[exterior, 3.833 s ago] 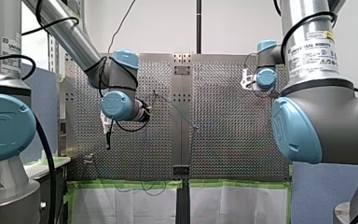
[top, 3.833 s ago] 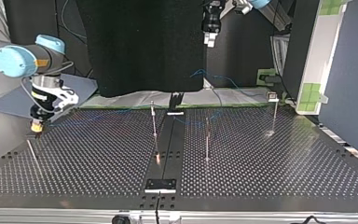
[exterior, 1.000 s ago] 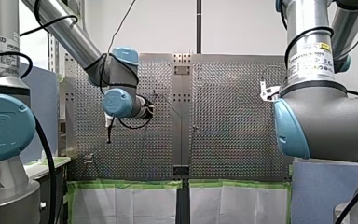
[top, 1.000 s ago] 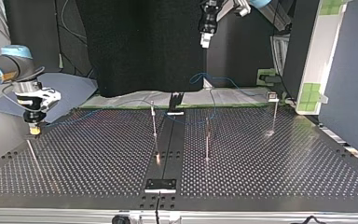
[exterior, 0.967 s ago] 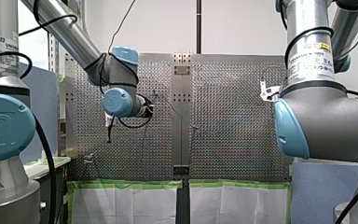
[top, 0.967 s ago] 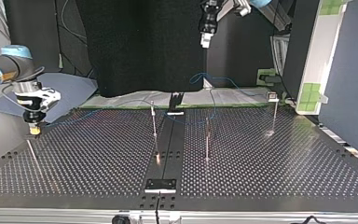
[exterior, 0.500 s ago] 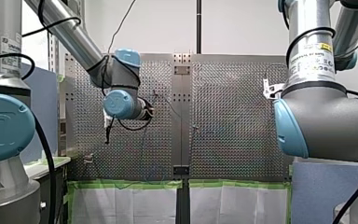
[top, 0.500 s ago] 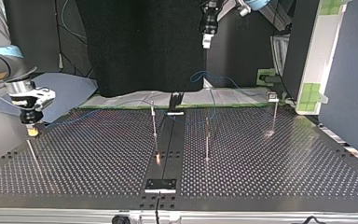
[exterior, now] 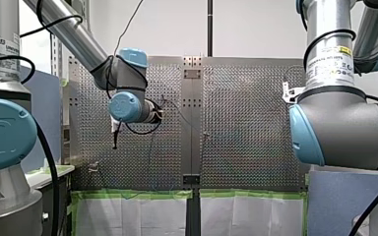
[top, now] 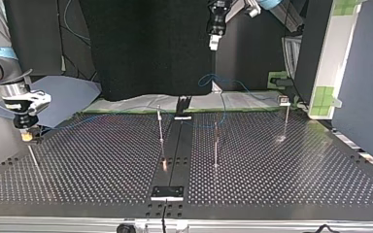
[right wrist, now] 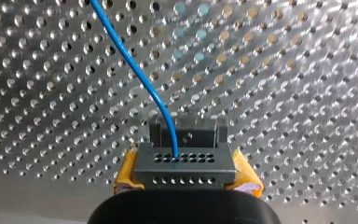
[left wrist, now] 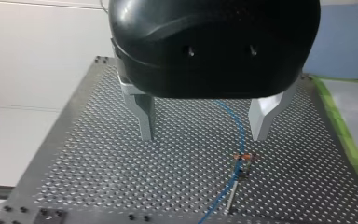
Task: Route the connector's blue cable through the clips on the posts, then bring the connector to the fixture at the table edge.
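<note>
My right gripper (top: 26, 137) is hanging just above the perforated table (top: 281, 184) near its side edge, its yellow pads (right wrist: 127, 171) clamping the connector (right wrist: 185, 164), whose blue cable (right wrist: 135, 70) is running off across the table. My left gripper (left wrist: 205, 123) is hovering high above the table, jaws spread wide, gripping nothing.

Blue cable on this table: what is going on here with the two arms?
My right gripper is shut on the connector, low over the table at the top view's left, and the blue cable trails from it. My left gripper hangs open and empty, high above the table.
</note>
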`<state>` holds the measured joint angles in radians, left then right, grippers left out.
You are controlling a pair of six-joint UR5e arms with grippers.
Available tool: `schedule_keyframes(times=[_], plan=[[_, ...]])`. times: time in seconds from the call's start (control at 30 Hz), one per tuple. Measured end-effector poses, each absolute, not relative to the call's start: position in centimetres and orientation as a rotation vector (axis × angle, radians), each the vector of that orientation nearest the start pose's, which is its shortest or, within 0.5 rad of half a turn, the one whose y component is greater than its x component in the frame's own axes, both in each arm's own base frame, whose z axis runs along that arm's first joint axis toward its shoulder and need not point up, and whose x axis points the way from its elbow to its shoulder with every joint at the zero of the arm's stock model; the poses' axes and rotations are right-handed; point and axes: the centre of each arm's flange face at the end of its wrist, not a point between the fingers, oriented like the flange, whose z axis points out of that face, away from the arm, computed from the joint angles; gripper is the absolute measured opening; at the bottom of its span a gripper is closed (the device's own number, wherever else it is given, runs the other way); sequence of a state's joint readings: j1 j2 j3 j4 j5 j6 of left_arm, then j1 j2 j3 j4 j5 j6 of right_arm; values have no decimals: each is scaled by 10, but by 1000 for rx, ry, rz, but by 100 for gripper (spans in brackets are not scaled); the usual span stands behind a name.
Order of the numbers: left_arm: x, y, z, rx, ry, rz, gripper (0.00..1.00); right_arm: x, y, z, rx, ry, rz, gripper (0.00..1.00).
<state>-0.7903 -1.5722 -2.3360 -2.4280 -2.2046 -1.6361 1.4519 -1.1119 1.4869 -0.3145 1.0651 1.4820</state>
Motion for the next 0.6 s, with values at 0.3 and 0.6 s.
schedule_keyframes(times=[0.3,0.6], plan=[[199,-307,213,101,1611,-138,100,100,-654,296,1539,-977,1416,0],[198,-307,216,91,1605,-149,100,105,-656,298,1529,-940,1450,0]])
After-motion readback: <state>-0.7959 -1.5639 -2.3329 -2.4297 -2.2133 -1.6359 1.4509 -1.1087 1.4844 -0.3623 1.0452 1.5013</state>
